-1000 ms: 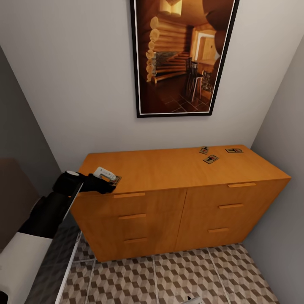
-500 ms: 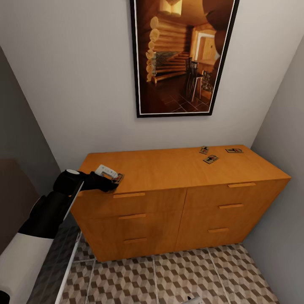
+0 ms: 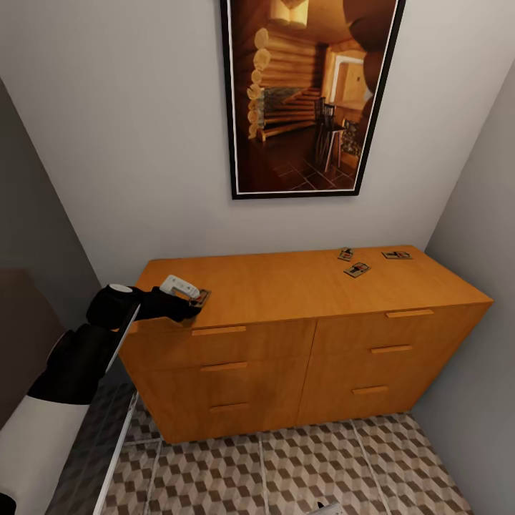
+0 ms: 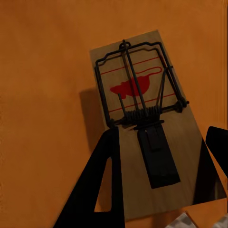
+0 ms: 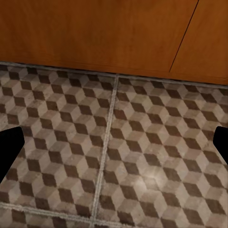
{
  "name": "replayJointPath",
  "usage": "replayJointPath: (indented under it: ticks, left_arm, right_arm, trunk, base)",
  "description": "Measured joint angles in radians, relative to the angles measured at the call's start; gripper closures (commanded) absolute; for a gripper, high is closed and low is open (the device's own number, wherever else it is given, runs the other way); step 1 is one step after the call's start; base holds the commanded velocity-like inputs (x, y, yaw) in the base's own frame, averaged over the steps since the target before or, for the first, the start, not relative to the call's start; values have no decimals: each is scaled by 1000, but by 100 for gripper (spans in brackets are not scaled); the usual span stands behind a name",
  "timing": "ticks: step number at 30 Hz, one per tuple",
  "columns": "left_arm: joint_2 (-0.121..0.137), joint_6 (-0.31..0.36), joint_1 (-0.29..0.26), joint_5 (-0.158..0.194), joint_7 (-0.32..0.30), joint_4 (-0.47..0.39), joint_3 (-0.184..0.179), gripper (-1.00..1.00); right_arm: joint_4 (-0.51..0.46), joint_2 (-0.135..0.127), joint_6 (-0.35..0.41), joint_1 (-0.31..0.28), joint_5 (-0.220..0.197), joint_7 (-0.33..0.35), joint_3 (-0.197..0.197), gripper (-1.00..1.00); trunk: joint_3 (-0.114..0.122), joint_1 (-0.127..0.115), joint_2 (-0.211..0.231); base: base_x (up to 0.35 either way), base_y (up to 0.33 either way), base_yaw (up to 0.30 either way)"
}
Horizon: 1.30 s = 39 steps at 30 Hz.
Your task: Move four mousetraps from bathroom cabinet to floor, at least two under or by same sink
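The task looks barely begun: judging by how things lie, none of the mousetraps is on the floor [image 3: 286, 465] yet. Four traps are countable in the head view. Three sit together on the cabinet [image 3: 300, 286] top toward its 2 o'clock corner: one [image 3: 346, 254] nearest the wall, one [image 3: 357, 270] just in front of it, one [image 3: 396, 254] further toward 3 o'clock. The fourth trap [image 3: 199, 297] is at the cabinet's 9 o'clock front edge, at the tip of the left end effector [image 3: 187, 299].

In the left wrist view this trap [image 4: 142, 114] is lifted just off the orange wood, wire and red mouse print facing up, with the end effector [image 4: 164, 180] straddling its near end. One dark finger [image 4: 102, 185] shows on one side and the other at the picture's edge. The fingers appear closed on the board's two sides, so I judge it gripping.

The right end effector [image 5: 114, 147] hangs open over the cube-patterned floor [image 5: 142, 156] in front of the cabinet [image 5: 95, 28] base, holding nothing.

Left to do: grasp the other three traps, carry all four down, and set at least two by the sink.
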Motion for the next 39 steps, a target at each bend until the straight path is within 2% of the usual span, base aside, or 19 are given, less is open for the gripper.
replayJointPath:
  ticks: [9, 39]
  left_arm:
    - [0, 0, 0, 0, 0, -10, -2, 100]
    - [1, -1, 0, 0, 0, 19, -9, 100]
  right_arm:
    - [0, 0, 0, 0, 0, 0, 0, -100]
    - [0, 0, 0, 0, 0, 0, 0, -100]
  trunk:
    - [0, 0, 0]
    - [0, 1, 0]
  base:
    - [-97, 0, 0]
    - [-330, 0, 0]
